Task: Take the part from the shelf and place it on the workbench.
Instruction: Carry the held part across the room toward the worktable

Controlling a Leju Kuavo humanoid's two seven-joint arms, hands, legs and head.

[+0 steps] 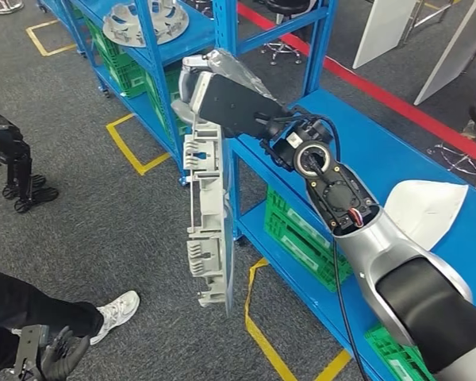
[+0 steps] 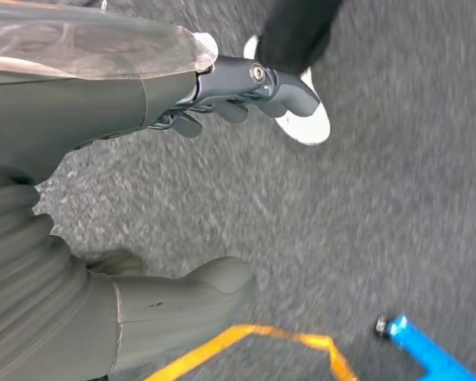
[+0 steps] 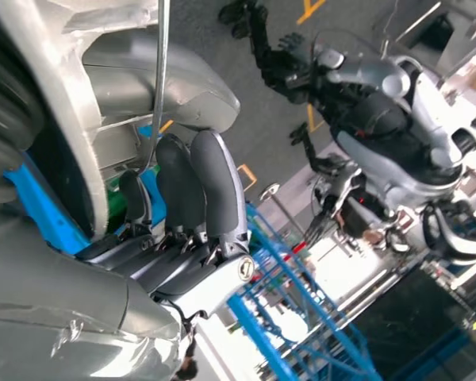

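Note:
My right hand [image 1: 224, 99] grips the top edge of a large pale grey moulded part [image 1: 209, 214]. The part hangs edge-on below the hand, over the floor in front of the blue shelf [image 1: 158, 55]. In the right wrist view dark fingers [image 3: 193, 190] curl over the part's rim [image 3: 62, 111]. The blue shelf [image 1: 373, 159] lies under my right forearm. My left hand [image 1: 55, 353] hangs low at the left, over grey carpet, fingers [image 2: 247, 87] and thumb apart with nothing between them.
A round grey part [image 1: 146, 20] lies on the shelf's upper level. Green crates [image 1: 301, 234] fill the lower levels. A white piece [image 1: 424, 210] rests on the blue shelf. A person's leg and white shoe [image 1: 119, 309] stand near my left hand. Another robot [image 1: 8, 151] stands at left.

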